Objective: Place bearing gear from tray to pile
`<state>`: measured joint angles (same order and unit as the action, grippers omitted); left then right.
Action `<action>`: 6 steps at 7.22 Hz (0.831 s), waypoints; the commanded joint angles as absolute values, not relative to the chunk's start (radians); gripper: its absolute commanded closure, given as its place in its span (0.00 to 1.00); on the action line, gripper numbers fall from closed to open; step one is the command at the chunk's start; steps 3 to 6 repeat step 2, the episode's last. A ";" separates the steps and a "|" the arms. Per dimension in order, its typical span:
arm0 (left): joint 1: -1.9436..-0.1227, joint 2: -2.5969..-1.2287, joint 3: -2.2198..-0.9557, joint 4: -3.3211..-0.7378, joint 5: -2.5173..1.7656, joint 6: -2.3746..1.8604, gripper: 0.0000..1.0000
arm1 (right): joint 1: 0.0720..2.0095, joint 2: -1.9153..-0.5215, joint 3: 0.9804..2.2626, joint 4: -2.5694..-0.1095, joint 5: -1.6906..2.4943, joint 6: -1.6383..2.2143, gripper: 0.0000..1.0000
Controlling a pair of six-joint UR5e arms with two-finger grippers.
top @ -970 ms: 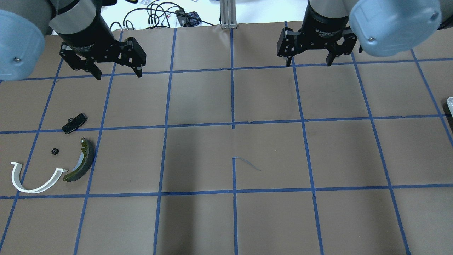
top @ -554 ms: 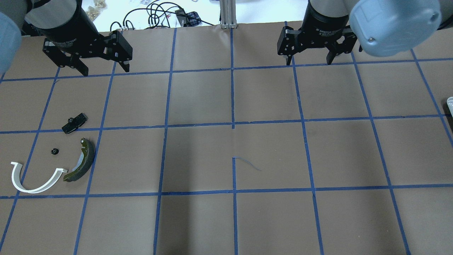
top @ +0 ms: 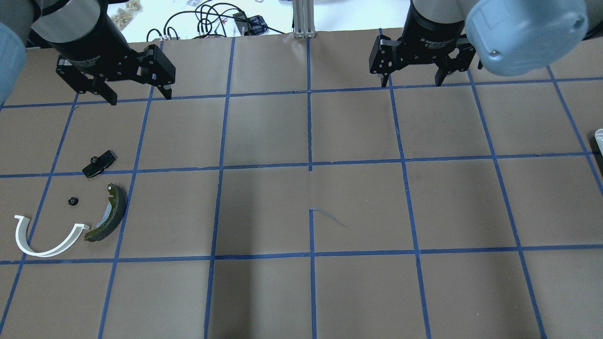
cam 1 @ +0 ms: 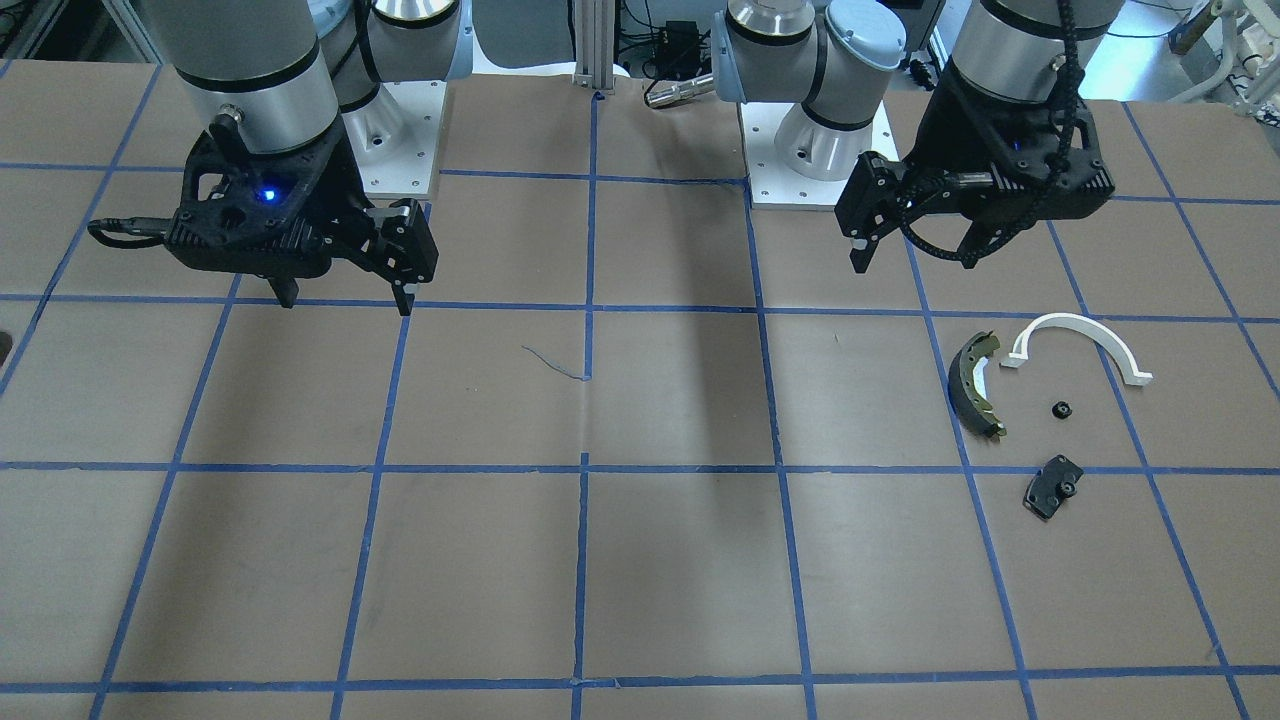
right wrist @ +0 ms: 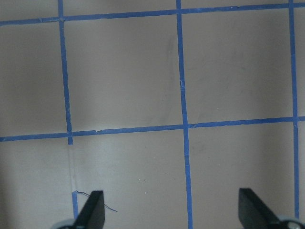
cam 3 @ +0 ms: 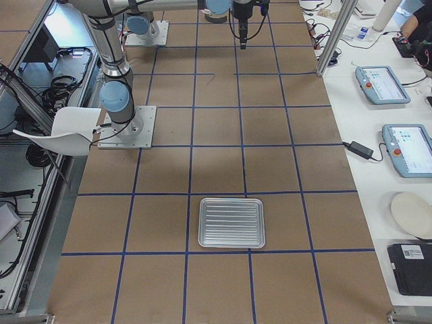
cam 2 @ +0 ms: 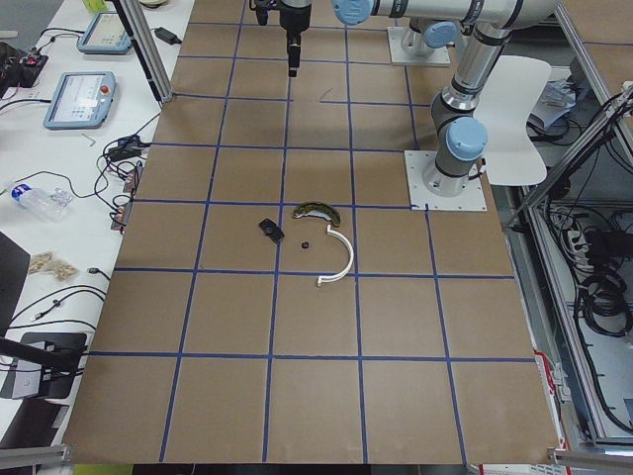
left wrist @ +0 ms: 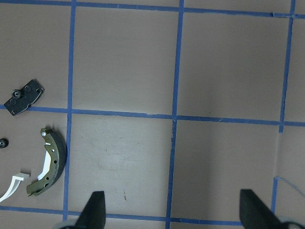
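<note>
A small black bearing gear (top: 72,201) lies on the table among the pile: a dark olive brake shoe (top: 110,214), a white plastic arc (top: 47,238) and a flat black plate (top: 99,164). The gear also shows in the front view (cam 1: 1061,409) and at the left edge of the left wrist view (left wrist: 2,142). My left gripper (top: 140,98) is open and holds nothing, up above the table, far behind the pile. My right gripper (top: 411,84) is open and holds nothing, at the back right. The ribbed metal tray (cam 3: 231,222) lies at the table's right end.
The table is brown paper with a blue tape grid. Only the tray's edge (top: 599,139) shows at the right border of the overhead view. Cables and a metal post (top: 304,19) lie beyond the far edge. Both arm bases (cam 1: 810,150) stand at the robot's side.
My left gripper has moved to the left and slightly back, still open. The right arm and the pile have not moved.
</note>
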<state>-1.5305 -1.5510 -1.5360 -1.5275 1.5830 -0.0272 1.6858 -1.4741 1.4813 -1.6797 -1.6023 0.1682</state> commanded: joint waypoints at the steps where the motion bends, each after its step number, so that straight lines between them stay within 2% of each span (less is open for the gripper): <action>1: -1.532 -1.546 -1.537 -1.528 1.578 -0.028 0.00 | 1.686 -1.476 1.482 -1.680 -1.601 0.169 0.00; 6: -1.532 -1.546 -1.539 -1.526 1.578 -0.028 0.00 | 1.686 -1.474 1.482 -1.680 -1.605 0.169 0.00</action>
